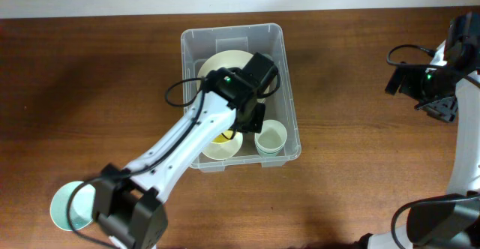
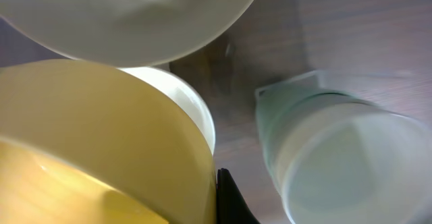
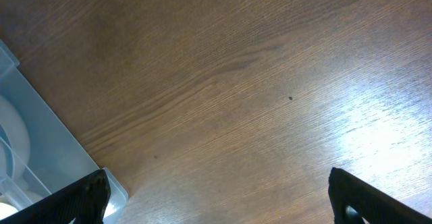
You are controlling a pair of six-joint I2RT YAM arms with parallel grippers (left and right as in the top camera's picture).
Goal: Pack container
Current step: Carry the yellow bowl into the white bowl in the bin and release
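Overhead: the left hand (image 1: 246,123) reaches into the container (image 1: 291,69), with a yellow bowl (image 1: 222,137) just under it. Left wrist: the hand is pressed together, seemingly pinching that bowl's rim, with a cup (image 2: 351,163) beside it. Right wrist: the right hand (image 3: 226,207) hangs spread above the desk (image 3: 236,82). This looks like the placing step; next it should let go and lift out.

No legible writing on the container (image 1: 232,31), none readable elsewhere in any view

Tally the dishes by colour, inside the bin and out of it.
White: 3, the large white bowl, the small white bowl and the white cup nested in the pale green one
Yellow: 1, the yellow bowl
Pale green: 1, the pale green cup
Light blue: 1, the light blue bowl, outside the container
Total: 6
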